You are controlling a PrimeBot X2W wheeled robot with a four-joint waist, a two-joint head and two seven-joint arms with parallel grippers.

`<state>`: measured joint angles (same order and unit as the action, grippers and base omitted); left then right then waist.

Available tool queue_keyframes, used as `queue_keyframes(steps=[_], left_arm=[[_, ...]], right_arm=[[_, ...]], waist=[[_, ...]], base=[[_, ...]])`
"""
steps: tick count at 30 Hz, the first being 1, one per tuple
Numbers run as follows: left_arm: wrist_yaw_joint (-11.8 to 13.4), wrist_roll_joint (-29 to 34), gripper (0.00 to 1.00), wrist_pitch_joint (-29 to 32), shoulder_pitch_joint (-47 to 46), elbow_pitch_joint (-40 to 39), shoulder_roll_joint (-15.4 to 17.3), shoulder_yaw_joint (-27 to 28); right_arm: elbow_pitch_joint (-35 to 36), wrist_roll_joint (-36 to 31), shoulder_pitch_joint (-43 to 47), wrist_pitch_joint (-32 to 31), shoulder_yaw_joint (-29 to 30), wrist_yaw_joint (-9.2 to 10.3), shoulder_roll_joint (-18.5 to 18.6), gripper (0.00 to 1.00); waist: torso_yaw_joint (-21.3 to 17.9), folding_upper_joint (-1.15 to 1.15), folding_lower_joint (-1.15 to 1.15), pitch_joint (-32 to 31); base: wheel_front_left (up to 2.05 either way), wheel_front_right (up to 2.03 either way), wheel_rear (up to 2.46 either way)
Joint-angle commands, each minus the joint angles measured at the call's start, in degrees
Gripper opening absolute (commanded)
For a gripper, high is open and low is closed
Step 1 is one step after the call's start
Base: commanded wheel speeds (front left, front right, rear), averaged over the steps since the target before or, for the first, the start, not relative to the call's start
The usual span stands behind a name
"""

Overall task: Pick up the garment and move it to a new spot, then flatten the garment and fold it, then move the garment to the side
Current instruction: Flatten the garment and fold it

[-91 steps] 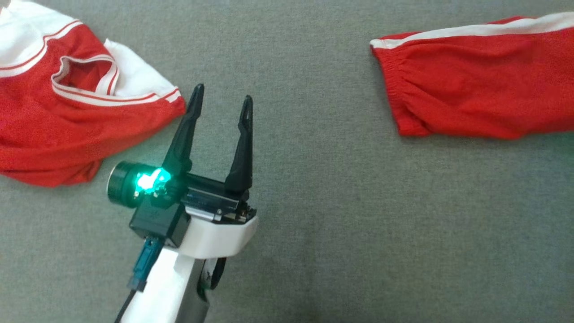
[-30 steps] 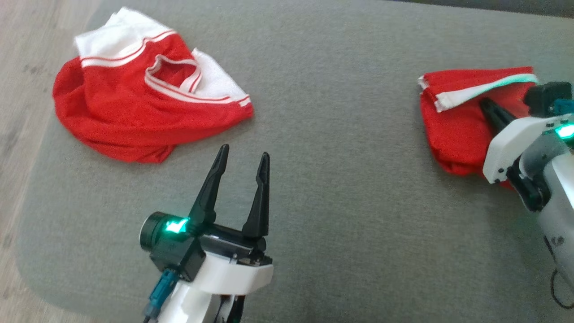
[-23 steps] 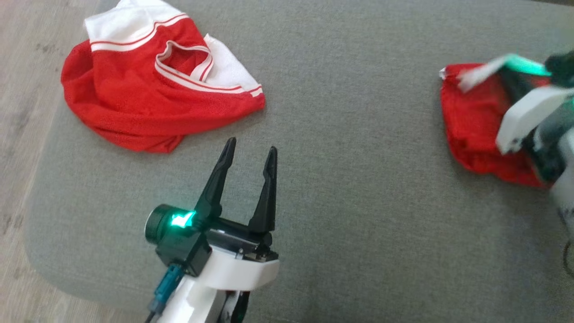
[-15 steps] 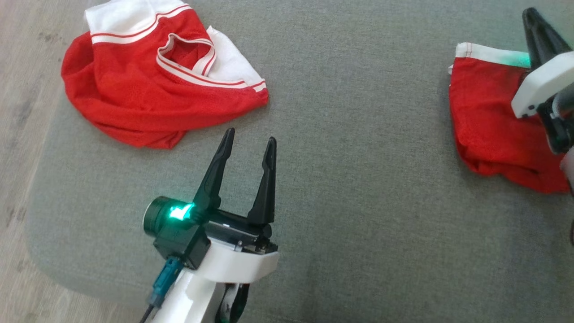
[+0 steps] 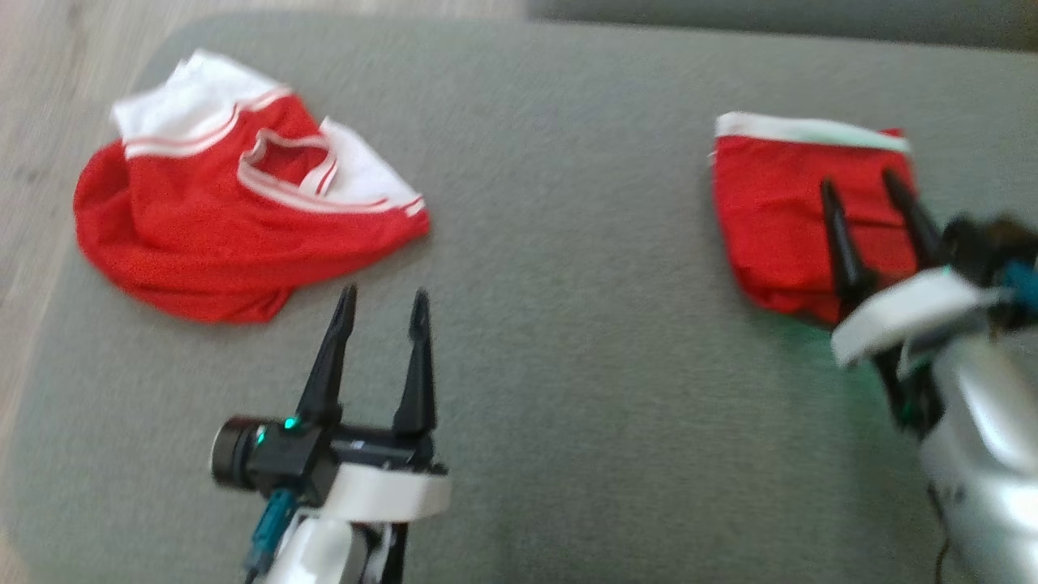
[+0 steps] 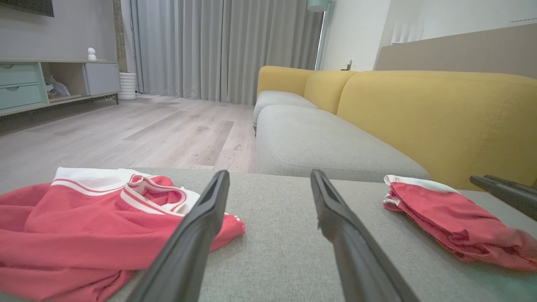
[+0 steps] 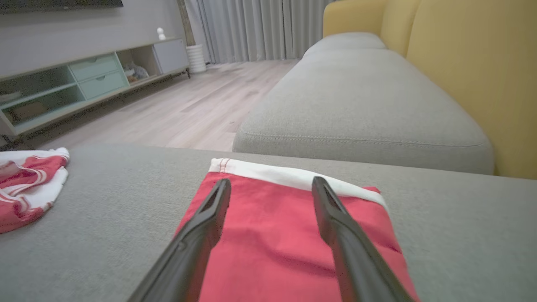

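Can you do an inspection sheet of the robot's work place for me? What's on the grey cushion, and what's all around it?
Surface: grey cushion, flat, bare between the two garments.
Job's things: folded red garment with a white band, lying flat at the robot's right; crumpled red and white garment in a heap at its left.
Clutter: nothing seen.
End effectors: left end effector open, holding nothing, over bare cushion; right end effector open, fingers above the folded garment, nothing gripped.
Cables: teal cable plug at the left wrist.
Surroundings: yellow sofa, wooden floor, grey curtains, low cabinet.
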<state>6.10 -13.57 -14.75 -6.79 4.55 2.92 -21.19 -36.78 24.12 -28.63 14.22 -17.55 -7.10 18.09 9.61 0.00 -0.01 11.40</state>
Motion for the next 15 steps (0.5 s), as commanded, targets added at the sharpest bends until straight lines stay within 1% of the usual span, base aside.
queue_keyframes(steps=[1,5,8,11,13,15], left_arm=[[0.3,0.5,1.0,-0.2,-0.1,-1.2,0.0,2.9],[-0.3,1.9,1.0,-0.2,2.3,1.0,0.0,5.6],[-1.1,2.9,1.0,-0.2,4.2,2.6,0.0,6.9],[-2.0,3.5,1.0,-0.2,5.9,3.4,0.0,7.9],[-2.7,4.0,1.0,-0.2,7.0,4.3,0.0,8.1],[-2.8,4.0,1.0,-0.2,7.5,4.7,0.0,8.4]], right_arm=[[3.5,-0.7,2.4,0.8,0.6,-0.39,-0.9,1.0],[10.6,-4.0,12.9,0.8,4.9,-0.39,-4.0,1.0],[14.2,-6.4,19.1,0.8,7.7,-0.39,-5.9,1.0],[17.2,-9.0,23.8,0.8,9.9,-0.39,-7.3,1.0],[18.9,-10.5,26.1,0.8,10.4,-0.39,-7.9,1.0],[19.7,-11.0,27.2,0.8,10.5,-0.39,-8.2,1.0]], waist=[[-3.9,0.0,0.01,-4.4],[-6.7,0.0,0.01,-8.2],[-8.3,0.0,0.01,-10.7],[-9.5,0.0,0.01,-12.2],[-10.1,0.0,0.01,-13.1],[-10.4,0.0,0.01,-13.5]], base=[[0.0,0.0,0.0],[0.0,0.0,0.0],[0.0,0.0,0.0],[0.0,0.0,0.0],[0.0,0.0,0.0],[0.0,0.0,0.0]])
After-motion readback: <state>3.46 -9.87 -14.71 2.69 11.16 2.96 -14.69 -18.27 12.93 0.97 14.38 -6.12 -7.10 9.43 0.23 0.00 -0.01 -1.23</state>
